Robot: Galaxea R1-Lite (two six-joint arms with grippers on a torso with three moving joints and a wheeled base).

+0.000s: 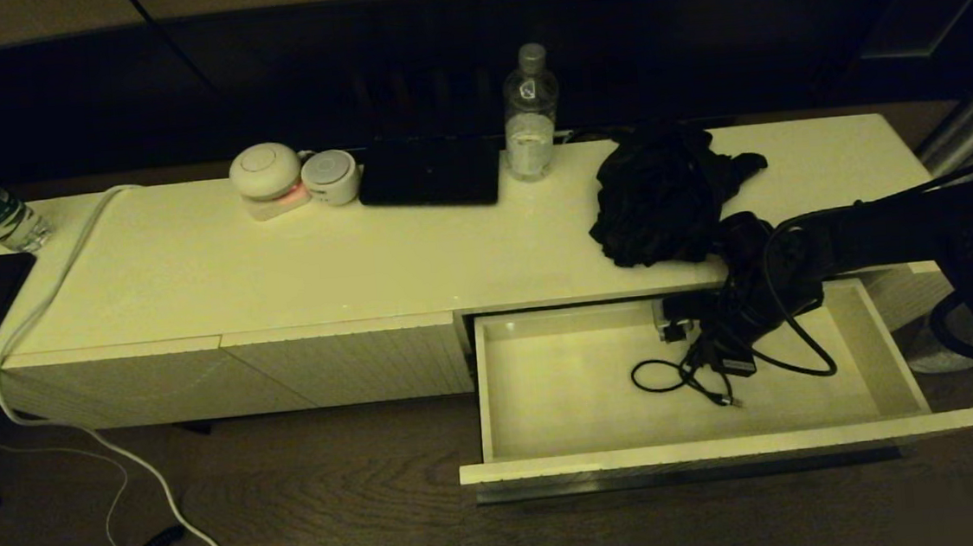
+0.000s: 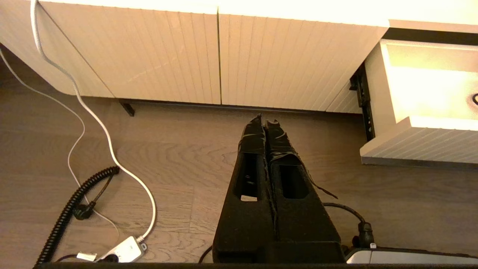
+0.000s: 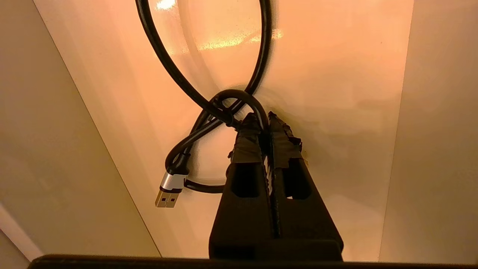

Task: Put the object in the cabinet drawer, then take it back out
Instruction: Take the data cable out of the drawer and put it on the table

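Right hand (image 3: 266, 127) nearest the lens: fingers pressed together on a strand of black cable (image 3: 209, 108), pinching it just above the drawer (image 1: 893, 362) floor. The cable's loops run out ahead of the fingertips; its USB plug (image 3: 167, 198) hangs just beside the hand, low and apparently free. From the head view, the hand (image 1: 723, 350) sits inside the open drawer, toward its back, the cable (image 1: 677, 375) trailing toward the front.

Left hand (image 2: 266, 123) parked low over the floor, closed on nothing, well apart from the drawer.

Risks, as judged: the grip takes one strand only, so the cable could slide through on a lift. Dangling loops or plug may snag the drawer wall or cabinet edge above the hand, jerking the cable loose.
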